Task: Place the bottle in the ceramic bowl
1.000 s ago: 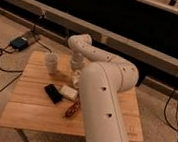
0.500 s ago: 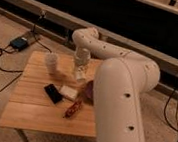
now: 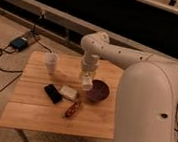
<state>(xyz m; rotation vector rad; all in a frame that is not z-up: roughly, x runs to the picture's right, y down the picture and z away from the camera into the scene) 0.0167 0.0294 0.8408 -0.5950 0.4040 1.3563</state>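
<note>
Just left of the ceramic bowl (image 3: 99, 91), the gripper (image 3: 87, 80) hangs from a wrist pointing straight down, its tip near the bowl's left rim.

Fingers: closed on the bottle (image 3: 87, 85), which shows as a short whitish piece below the wrist. The grip itself is partly masked by the wrist, so how firm the hold is cannot be read. The bottle is clear of the wooden surface (image 3: 30, 112), not yet over the bowl's opening.

Change over the last second: the gripper has travelled toward the bowl from farther left, carrying the bottle. The arm's big near link now fills the frame to the right of the bowl.

Other items, all left of the bowl:
- white block (image 3: 69, 92), close by
- flat black object (image 3: 53, 94), just left of the block
- reddish-brown elongated item (image 3: 73, 109), left and toward the camera
- translucent cup (image 3: 51, 62), farthest, toward the back

Judgement: transport is nearly done. A small further shift should bring the bottle over the bowl before release. Letting go at this spot risks the bottle striking the rim and rolling toward the white block.
</note>
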